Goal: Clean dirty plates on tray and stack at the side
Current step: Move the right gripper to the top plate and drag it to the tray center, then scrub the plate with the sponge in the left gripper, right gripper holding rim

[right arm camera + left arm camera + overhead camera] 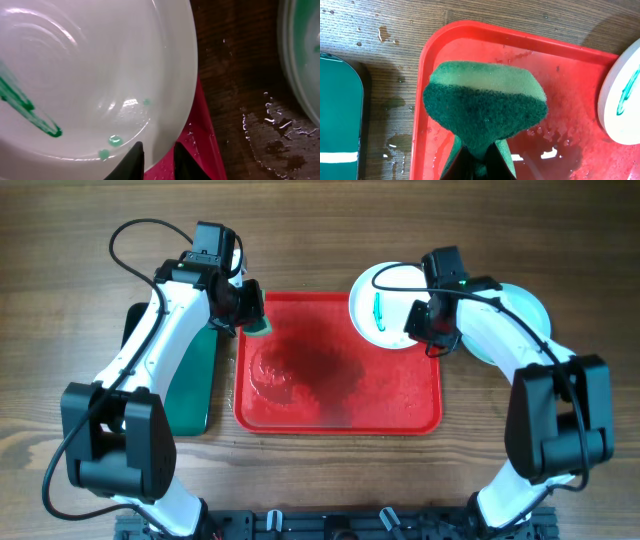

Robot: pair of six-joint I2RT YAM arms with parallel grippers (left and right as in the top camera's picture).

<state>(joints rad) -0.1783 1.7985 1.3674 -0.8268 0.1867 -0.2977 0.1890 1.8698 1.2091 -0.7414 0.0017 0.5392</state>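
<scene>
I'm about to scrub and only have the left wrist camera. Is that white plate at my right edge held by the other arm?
Observer: Not yet, the right gripper is still part open at the plate's rim.
Operator: I see one smear. More dirt?
Observer: Small teal spots close to the right gripper's fingers.
Operator: Other plates?
Observer: There's another plate on the table right of the tray, partly behind the right arm.

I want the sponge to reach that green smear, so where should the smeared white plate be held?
Pinch the plate by its thin rim on the right-hand edge, coming from the right: the smear lies toward the other side, so fingers there stay clear.
</scene>
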